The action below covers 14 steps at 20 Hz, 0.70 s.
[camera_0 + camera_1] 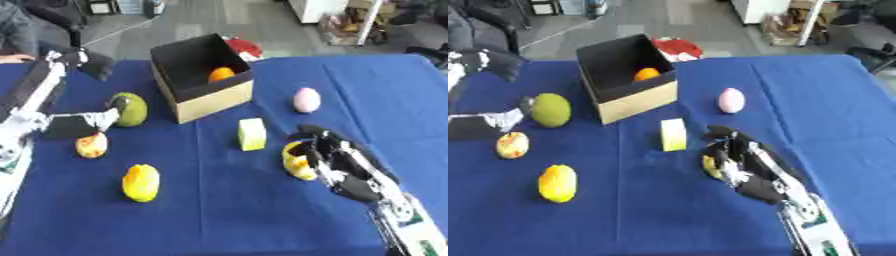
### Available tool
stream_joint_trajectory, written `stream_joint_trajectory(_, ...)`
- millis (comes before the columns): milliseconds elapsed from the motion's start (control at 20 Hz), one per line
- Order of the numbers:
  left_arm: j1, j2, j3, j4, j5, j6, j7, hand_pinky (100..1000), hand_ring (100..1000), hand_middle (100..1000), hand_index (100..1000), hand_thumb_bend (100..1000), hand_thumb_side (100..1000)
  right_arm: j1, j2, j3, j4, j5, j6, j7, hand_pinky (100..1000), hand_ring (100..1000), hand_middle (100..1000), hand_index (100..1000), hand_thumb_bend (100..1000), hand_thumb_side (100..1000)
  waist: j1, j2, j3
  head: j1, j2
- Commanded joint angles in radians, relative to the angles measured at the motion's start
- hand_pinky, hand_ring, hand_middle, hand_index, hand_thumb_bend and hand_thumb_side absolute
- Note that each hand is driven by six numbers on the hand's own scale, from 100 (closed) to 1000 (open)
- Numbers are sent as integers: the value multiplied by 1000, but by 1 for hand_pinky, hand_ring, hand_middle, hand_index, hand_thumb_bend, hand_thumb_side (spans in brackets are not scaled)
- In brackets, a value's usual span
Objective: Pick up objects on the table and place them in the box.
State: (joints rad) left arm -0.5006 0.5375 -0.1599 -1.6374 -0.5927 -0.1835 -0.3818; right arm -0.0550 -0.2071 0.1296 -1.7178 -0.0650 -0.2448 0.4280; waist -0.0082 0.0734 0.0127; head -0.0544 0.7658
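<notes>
Box (203, 95) sits open-topped on the counter (219, 210), an orange fruit (220, 74) inside; right hand (325, 159) hovers open above a yellow object (296, 162) standing roughly upright.

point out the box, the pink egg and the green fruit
box (213, 101), left eye view, front cardboard wall
pink egg (306, 99), left eye view, its middle
green fruit (550, 110), right eye view, its middle
</notes>
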Motion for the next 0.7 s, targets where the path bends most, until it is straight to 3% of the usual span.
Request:
stream_joint_trajectory(50,-57,86,-27,94,-83,-49,-131,771,663,672,810,477,247,-7,-15,-1,-15,-5,-1,-1,795,737,792,918,100,374,6,-23,-3,3,4)
stream_joint_trajectory(350,-147,82,-70,357,-208,-94,-267,763,671,676,814,518,247,-6,-14,1,-14,-6,-2,3,795,737,791,917,100,374,5,-26,-7,1,4)
stream_joint_trajectory(700,-202,1,-52,589,-342,-60,-187,745,650,652,797,504,229,-6,-12,2,-13,-8,-1,4,795,737,790,917,100,372,2,-24,-14,-1,4)
